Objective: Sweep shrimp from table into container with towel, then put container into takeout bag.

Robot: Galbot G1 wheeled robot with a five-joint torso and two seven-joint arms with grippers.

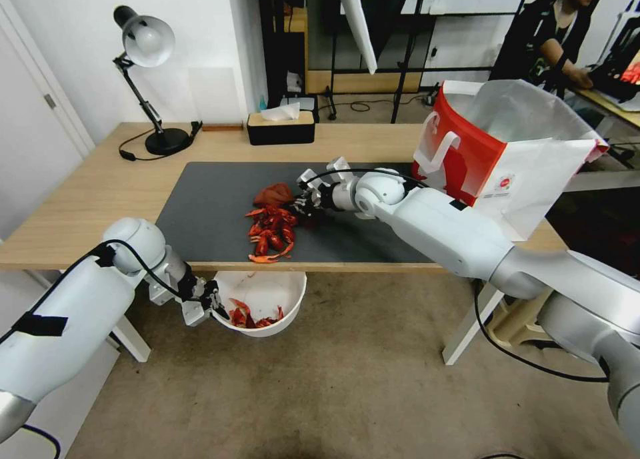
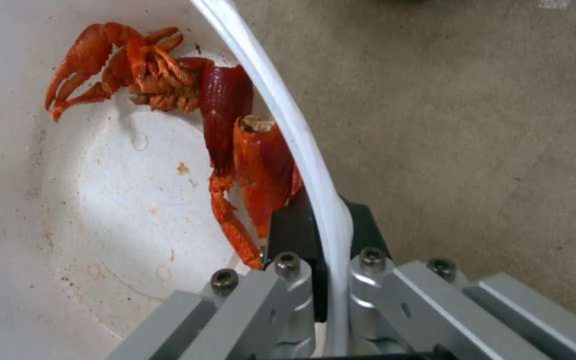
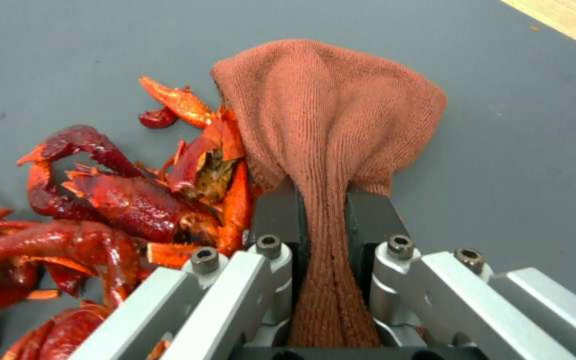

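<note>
**Q:** Red-orange pieces — where is the shrimp, and which way does it lie from the cloth?

**A:** Most of the shrimp (image 1: 270,232) sits in a pile at the centre of the head view, on the dark mat of the table (image 1: 80,199). The pile runs as a strip from the towel (image 1: 274,194) down toward the table's near edge, where one piece lies right at the lip. Directly below that edge, lower centre of the frame, is the container (image 1: 280,292), with a few pieces already inside.

**Q:** So which arm is nearer the pile?

**A:** The right one. The right gripper (image 1: 308,201) reaches in from the right of the frame, touching the pile's upper end. Its jaws are clamped tight on a bunched fold of towel, which fans out ahead of them against the shells.

**Q:** And the other arm?

**A:** The left gripper (image 1: 208,299), at lower left, pinches the container's rim, one finger inside and one outside, holding it under the edge. The takeout bag (image 1: 507,159) stands open at upper right, well apart
</note>
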